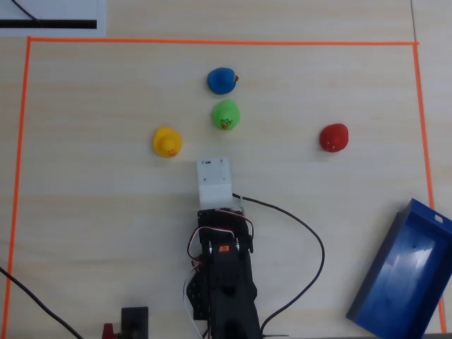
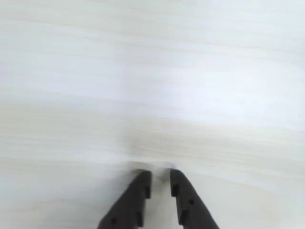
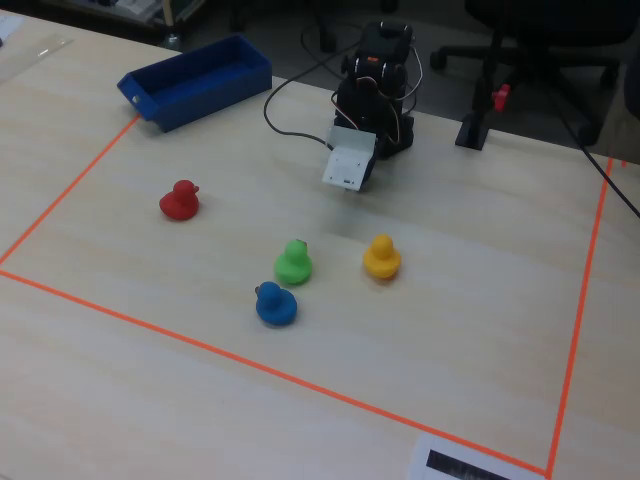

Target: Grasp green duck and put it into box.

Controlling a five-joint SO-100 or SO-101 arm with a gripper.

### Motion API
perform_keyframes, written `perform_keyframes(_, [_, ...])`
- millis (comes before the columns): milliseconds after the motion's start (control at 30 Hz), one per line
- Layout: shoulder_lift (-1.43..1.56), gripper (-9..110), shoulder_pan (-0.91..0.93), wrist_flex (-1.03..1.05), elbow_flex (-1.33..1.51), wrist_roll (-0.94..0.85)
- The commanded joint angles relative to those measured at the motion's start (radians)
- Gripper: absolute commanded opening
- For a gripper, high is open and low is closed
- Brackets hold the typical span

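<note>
The green duck [image 1: 226, 114] stands on the pale wooden table, between the blue and yellow ducks; it also shows in the fixed view [image 3: 293, 262]. The blue box [image 1: 409, 272] lies at the lower right of the overhead view and at the far left of the fixed view [image 3: 205, 92]; it holds nothing. My gripper [image 2: 159, 175] points down at bare table, its dark fingers almost together with nothing between them. In the overhead view the white wrist housing [image 1: 214, 182] hides the fingers; it sits a short way below the green duck.
A blue duck [image 1: 222, 80], a yellow duck [image 1: 167, 142] and a red duck [image 1: 333, 138] stand nearby. Orange tape [image 1: 212, 42] frames the work area. A black cable [image 1: 314, 244] loops right of the arm base.
</note>
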Motion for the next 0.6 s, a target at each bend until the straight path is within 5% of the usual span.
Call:
perform_keyframes(0, [-0.005, 0, 0.043, 0.015, 0.0, 0.0])
perform_keyframes(333, [-0.144, 3, 0.074, -0.307, -0.06, -0.219])
perform_keyframes(567, [-0.436, 8, 0.126, -0.448, -0.347, -0.377])
